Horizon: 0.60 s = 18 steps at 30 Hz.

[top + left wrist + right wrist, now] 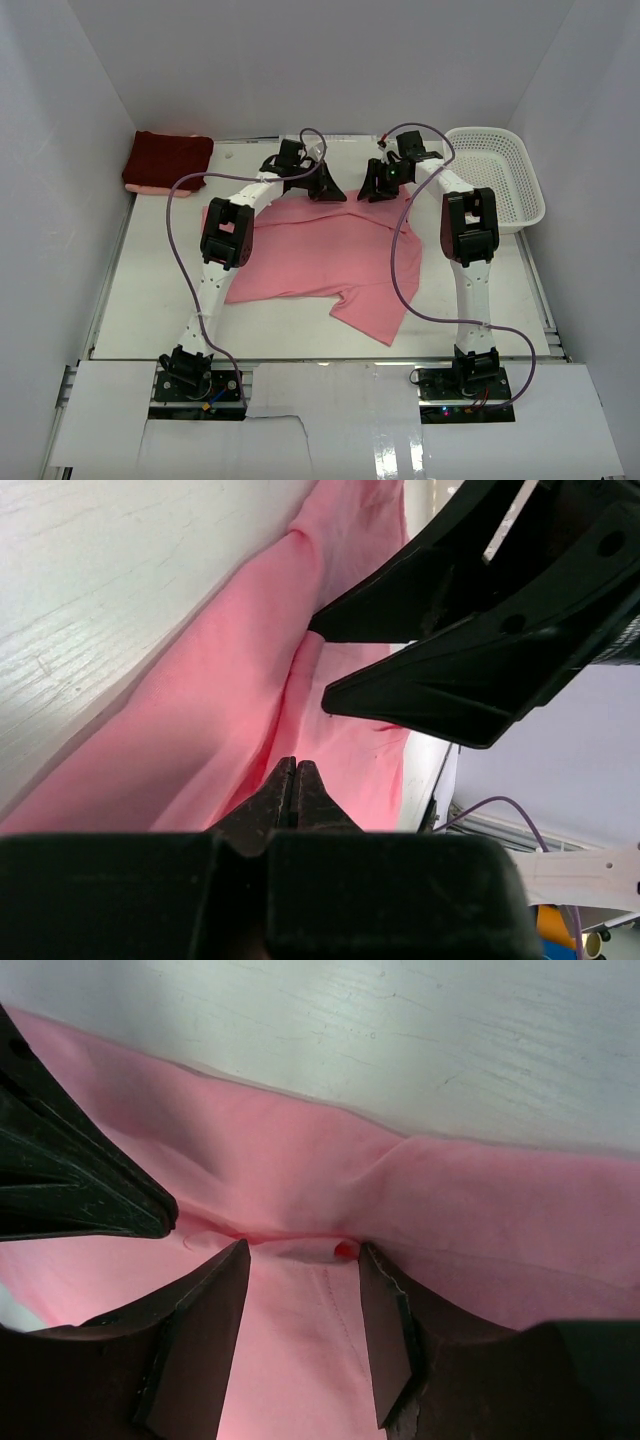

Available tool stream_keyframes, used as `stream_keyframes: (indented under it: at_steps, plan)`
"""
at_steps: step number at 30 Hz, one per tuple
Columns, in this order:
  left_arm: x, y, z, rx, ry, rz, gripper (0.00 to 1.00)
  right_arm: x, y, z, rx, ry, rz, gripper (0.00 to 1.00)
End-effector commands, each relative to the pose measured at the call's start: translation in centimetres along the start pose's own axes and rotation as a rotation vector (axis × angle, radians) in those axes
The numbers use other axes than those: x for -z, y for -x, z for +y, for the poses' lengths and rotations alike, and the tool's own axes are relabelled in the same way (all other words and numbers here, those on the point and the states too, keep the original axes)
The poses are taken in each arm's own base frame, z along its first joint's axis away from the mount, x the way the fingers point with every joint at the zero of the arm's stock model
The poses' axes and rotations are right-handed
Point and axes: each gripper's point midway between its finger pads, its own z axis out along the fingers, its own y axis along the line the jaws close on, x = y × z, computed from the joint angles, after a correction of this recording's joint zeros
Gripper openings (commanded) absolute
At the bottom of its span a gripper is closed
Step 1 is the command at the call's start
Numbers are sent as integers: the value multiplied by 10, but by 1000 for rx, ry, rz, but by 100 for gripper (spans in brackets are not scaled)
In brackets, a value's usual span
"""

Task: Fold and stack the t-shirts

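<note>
The salmon pink t-shirt (330, 262) lies spread out in the middle of the table, one sleeve pointing toward the near right. My left gripper (325, 188) is at its far edge, jaws shut (297, 770), and the creases in the cloth (230, 710) run into its tips. Just to the right, my right gripper (378, 188) stands open (300, 1250) astride a raised, stitched fold of the same shirt (300, 1340). The right gripper's fingers (450, 680) reach in close to the left one. The dark maroon t-shirt (168, 160) rests folded at the back left corner.
A white mesh basket (497, 175) stands at the back right. White walls close in the table on three sides. Purple cables loop off both arms over the shirt. Bare table (160, 300) shows on the near left.
</note>
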Motion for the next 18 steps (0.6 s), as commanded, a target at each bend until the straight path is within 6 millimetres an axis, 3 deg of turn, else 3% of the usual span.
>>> stream_keyframes:
  at_steps: [1, 9, 14, 16, 18]
  plan:
    - [-6, -9, 4, 1, -15, 24, 0, 2, 23, 2, 49, 8, -61, 54]
    - [-10, -24, 23, 18, 15, 45, 0, -3, 24, -1, 36, 7, -55, 54]
    - [-13, -29, 32, 32, 21, 55, 0, -9, 13, -6, 22, 7, -25, 49]
    - [-13, -30, 32, 34, 22, 56, 0, -9, 8, -8, 13, 5, -15, 37]
    - [-13, -30, 31, 29, 21, 55, 0, -7, 7, -8, 14, -2, -14, 10]
